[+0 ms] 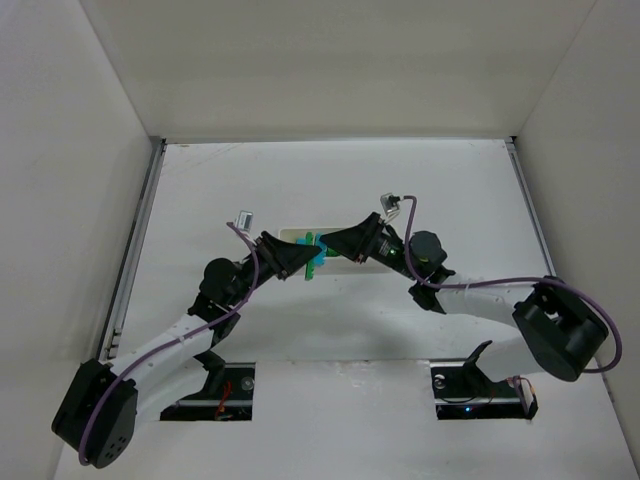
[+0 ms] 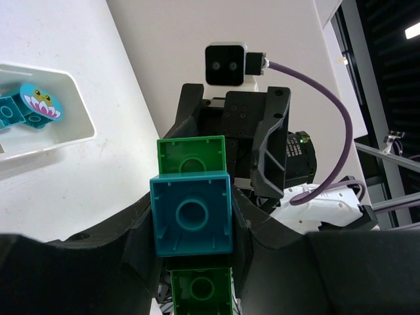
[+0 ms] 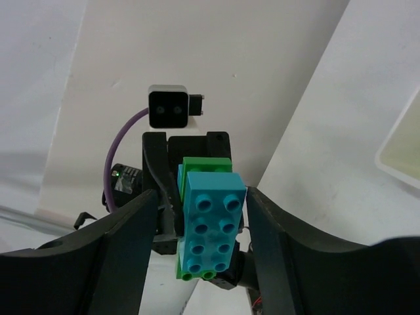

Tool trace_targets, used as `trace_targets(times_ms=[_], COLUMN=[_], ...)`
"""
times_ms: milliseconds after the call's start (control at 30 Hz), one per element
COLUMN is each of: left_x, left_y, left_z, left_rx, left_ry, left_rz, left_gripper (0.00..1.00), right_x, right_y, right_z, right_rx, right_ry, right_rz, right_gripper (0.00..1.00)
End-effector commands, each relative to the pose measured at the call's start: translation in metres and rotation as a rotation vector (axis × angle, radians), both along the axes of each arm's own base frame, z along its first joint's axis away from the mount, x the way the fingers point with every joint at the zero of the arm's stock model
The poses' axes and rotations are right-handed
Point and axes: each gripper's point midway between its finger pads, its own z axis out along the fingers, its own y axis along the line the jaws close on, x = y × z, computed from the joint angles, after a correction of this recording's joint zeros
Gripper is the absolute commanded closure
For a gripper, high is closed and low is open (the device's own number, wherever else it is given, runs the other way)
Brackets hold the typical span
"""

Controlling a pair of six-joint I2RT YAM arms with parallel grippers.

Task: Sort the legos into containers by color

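– Left tool (image 2: 191,223) stays out of it, clamped on the lego cluster (image 2: 191,154), aloft beside the tray (image 2: 72,134); why?
– Probably as an anchor: right tool (image 3: 202,216), jaws apart astride the cyan brick (image 3: 213,230), can pull it off.

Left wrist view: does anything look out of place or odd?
Only the joined stack of teal and green plastic bricks: the left gripper clamps it in mid-air, two colours stuck together, unsorted. The visible compartment of the white plastic tray shows only teal pieces; nothing spilled.
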Motion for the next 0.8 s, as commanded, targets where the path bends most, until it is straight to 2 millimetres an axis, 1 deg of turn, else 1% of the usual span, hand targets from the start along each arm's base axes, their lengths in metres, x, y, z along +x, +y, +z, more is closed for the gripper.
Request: trace_targets(times_ms=[0,233,367,467,567,633,767], left_x=[-0.006,-0.009,-0.009,-0.012,-0.012,-0.012,-0.012], left_y=[0.000,-0.002,-0.004,-0.006,-0.007,-0.007,-0.007], left_z=[0.024,0.025,0.024,0.022,0.023,0.022,0.024], left_rx=[-0.053,-0.058,-0.058,-0.055,-0.057,-0.056,-0.058], left_ry=[-0.090,-0.094,-0.094,-0.092,-0.092,-0.091,-0.092], left_rz=[-0.021,-0.032,-0.038,-0.052,-0.055,-0.056,-0.057], left_gripper=[0.81,0.81,0.80,0.79,0.78,0.78,0.78], right_x=[-0.003,-0.001,0.000,-0.001,-0.003,-0.006,-0.004], right_y=[-0.001,0.002,0.002,0.002,0.002,0.003,0.004], right_z=[0.010,0.008,0.011,0.014,0.016,0.019,0.016], right_rx=[0.040,0.044,0.062,0.087,0.109,0.123,0.122], right_ry=[-0.041,-0.031,-0.035,-0.034,-0.035,-0.042,-0.028], right_rz=[0.015,0.021,0.022,0.029,0.043,0.059,0.060], right_gripper=[0.40,0.54,0.57,0.62,0.62,0.58,0.52])
